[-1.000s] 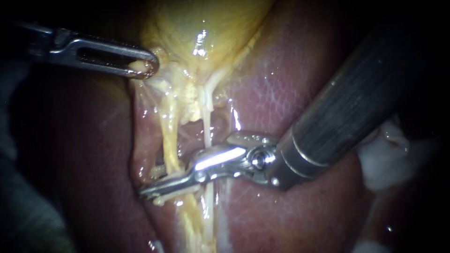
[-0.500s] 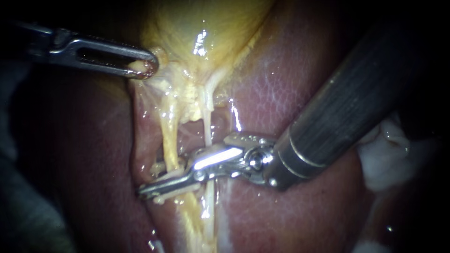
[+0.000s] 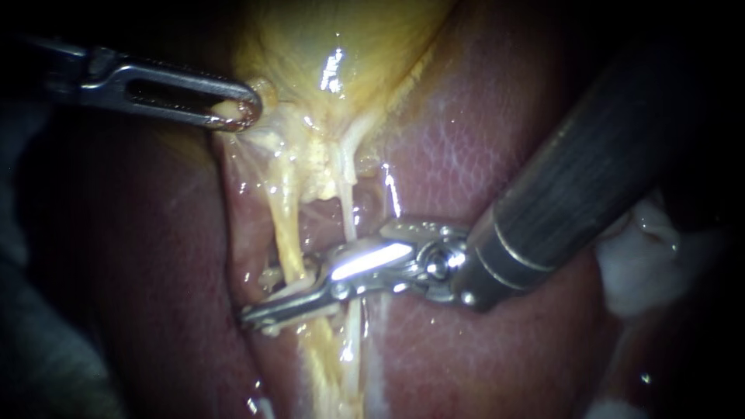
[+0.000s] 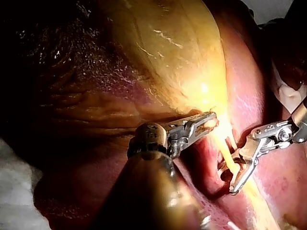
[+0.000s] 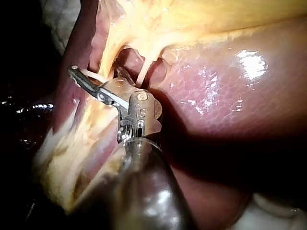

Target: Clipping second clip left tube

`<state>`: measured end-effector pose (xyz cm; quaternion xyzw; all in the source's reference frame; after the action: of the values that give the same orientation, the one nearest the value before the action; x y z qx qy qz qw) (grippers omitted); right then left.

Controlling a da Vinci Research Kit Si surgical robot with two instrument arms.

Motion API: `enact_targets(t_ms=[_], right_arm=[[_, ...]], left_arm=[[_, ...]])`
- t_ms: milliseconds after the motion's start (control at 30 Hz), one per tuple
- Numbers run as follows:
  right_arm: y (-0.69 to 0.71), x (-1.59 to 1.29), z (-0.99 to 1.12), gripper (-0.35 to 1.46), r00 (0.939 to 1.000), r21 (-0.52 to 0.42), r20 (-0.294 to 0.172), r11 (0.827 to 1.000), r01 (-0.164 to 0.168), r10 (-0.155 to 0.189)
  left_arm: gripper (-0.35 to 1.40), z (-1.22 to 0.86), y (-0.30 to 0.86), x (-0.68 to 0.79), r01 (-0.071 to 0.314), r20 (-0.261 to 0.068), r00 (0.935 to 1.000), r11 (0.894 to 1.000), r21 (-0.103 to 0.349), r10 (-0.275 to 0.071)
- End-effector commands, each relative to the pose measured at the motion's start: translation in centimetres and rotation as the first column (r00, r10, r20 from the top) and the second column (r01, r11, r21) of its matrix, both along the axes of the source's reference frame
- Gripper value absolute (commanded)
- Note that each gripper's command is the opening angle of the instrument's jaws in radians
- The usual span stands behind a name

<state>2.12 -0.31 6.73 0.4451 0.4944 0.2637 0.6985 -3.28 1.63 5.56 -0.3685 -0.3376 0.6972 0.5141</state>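
The yellow left tube (image 3: 287,225) and the thin white right tube (image 3: 347,209) run down from the gallbladder (image 3: 334,46) over the liver (image 3: 466,155). My right instrument (image 3: 260,306) reaches across both tubes from the right. Its long narrow jaws are open around the left tube low down and hide the spot they surround. The right tube passes behind the jaws' base. My left instrument (image 3: 237,112) is shut on a bit of gallbladder tissue at the upper left and holds it taut. The left wrist view shows the same grip (image 4: 206,122), with the right instrument (image 4: 235,184) on the tube beyond it.
White gauze (image 3: 644,264) lies at the right, behind the right instrument's shaft. Pale fatty strands (image 3: 318,167) spread where the tubes meet the gallbladder. Glistening liver surrounds the tubes on both sides.
The right instrument has drawn back slightly to the right, its jaws still on the left tube. The left instrument has not moved.
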Motion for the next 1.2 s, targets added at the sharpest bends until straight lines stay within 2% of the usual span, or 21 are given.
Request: enact_targets(t_ms=[33, 500, 1200], right_arm=[[0.02, -0.02, 0.0, 0.49, 1.0, 0.0, 0.003, 1.0, -0.002, 0.002], [0.18, -0.29, -0.13, 0.48, 1.0, -0.001, 0.004, 1.0, 0.005, -0.005], [0.17, -0.47, -0.17, 0.47, 0.9999, 0.001, -0.001, 1.0, 0.012, -0.012]], left_arm=[[-0.35, 0.0, 0.0, 0.0, 0.002, -0.002, 1.0, 1.0, -0.001, -0.002], [-0.35, 0.0, 0.0, 0.01, 0.001, -0.002, 1.0, 1.0, -0.001, -0.001], [-0.35, 0.0, 0.0, 0.02, 0.001, -0.001, 1.0, 1.0, -0.001, -0.001]])
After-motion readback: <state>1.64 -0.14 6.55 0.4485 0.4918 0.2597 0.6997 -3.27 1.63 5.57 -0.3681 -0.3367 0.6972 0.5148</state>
